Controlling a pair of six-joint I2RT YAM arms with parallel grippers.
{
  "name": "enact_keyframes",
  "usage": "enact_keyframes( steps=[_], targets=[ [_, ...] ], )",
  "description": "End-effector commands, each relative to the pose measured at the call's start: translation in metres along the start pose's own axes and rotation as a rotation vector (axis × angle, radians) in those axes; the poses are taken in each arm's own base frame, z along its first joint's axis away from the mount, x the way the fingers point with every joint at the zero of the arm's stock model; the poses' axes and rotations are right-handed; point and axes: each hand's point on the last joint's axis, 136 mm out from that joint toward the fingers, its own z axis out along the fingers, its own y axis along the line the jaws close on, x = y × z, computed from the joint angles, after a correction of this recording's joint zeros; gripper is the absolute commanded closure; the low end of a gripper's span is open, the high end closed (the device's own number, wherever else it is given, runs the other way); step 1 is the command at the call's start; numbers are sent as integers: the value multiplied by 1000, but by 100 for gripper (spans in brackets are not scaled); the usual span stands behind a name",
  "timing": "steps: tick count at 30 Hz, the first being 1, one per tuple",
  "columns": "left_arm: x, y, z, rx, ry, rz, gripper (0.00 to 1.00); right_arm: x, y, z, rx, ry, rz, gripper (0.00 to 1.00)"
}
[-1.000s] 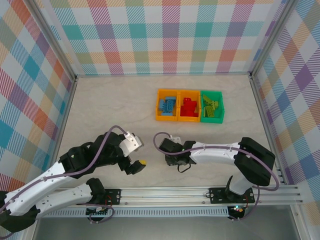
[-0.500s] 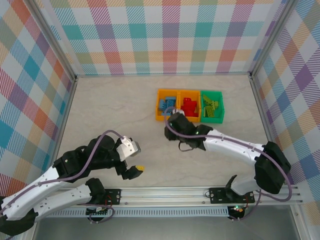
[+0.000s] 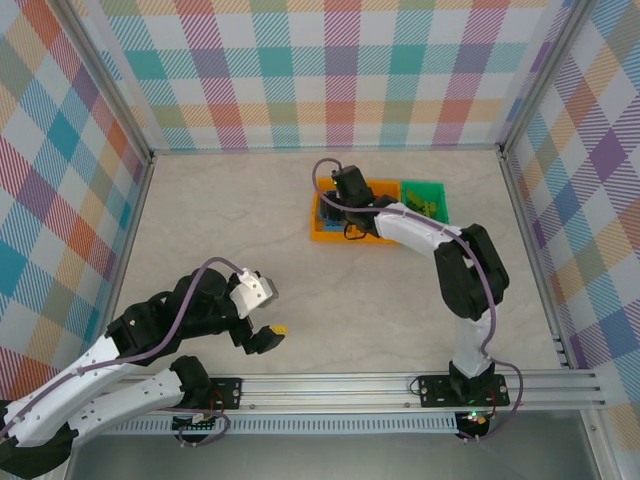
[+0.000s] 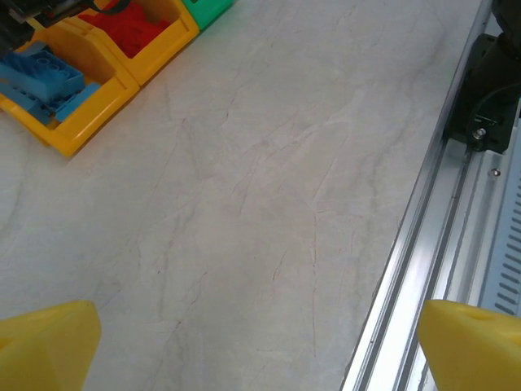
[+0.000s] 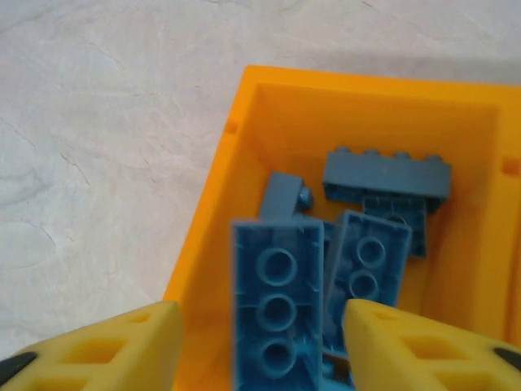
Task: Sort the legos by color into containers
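Note:
Three containers stand in a row at the back: an orange bin with blue legos, an orange bin with red legos, and a green bin with olive legos. My right gripper hangs over the blue-filled bin. It is open, and a blue brick lies loose and blurred between the yellow fingers, with a gap on each side. My left gripper is high at the near left, wide open over bare table.
The aluminium rail runs along the near edge, right by the left gripper. Checked walls close the table on three sides. The right arm stretches from its base across the right half to the bins.
The right arm swung from the table's near middle up to the left orange bin, and its jaws have parted from the blue brick. The left arm barely moved.

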Motion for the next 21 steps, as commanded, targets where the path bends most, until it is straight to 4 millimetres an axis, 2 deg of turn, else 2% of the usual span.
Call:
enact_keyframes(
  steps=[1,3,5,7,10,11,14,17,21],
  targets=[
    [-5,10,0,-51,-18,-52,0,-20,14,-14,-52,-10,-6,39],
    [-11,20,-4,-108,-42,-107,0,-19,11,-26,-47,-15,-11,35],
    [-22,39,-7,-209,-107,-193,0,-15,9,-43,-54,-18,-22,29],
    [-25,60,-7,-323,-175,-294,0,-4,3,-65,-54,-6,-46,18],
    [-25,92,-6,-507,-260,-349,0,16,-16,-99,-17,-8,-83,0],
    [-23,102,-5,-572,-275,-355,0,22,-24,-110,8,-17,-92,0],
    [-11,138,-6,-808,-313,-358,0,38,-57,-150,103,-73,-136,0],
    [9,168,0,-952,-282,-360,0,52,-87,-182,155,-115,-181,0],
    [39,207,6,-1037,-255,-434,0,57,-165,-206,400,-186,-95,0]
  ],
)
